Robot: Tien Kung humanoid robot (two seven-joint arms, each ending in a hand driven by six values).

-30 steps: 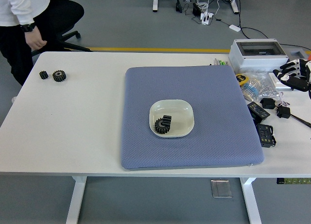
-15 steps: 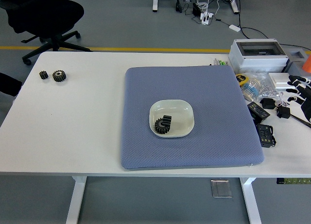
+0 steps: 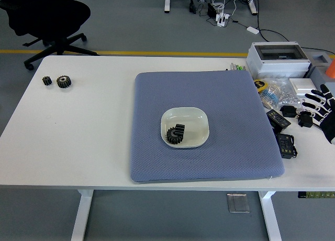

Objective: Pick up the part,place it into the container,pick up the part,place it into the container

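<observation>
While the right hand (image 3: pixel 323 111) hangs at the table's right edge with its fingers (image 3: pixel 312 100) spread and nothing in its grasp, the white dish (image 3: pixel 185 127) sits near the centre of the blue mat (image 3: pixel 220 94). Two dark parts lie inside the dish, in its lower-left portion — a toothed gear (image 3: pixel 173 136) and a second black part (image 3: pixel 179 129) touching it from above. The mat covers the middle and right of the white table (image 3: pixel 89 131).

Two further gears rest on the bare tabletop at far left, well apart from the mat: a small gear (image 3: pixel 47 80) and, just beside it on the right, a larger gear (image 3: pixel 64 81).

Beyond the mat's right edge lies clutter — a grey box (image 3: pixel 280 58) at the far side, a bag of small items (image 3: pixel 275 93), black adapters (image 3: pixel 282 131) and cables. The hand is above this clutter, touching none of the parts.

A black office chair (image 3: pixel 49 13) stands on the floor past the table's far left corner.
</observation>
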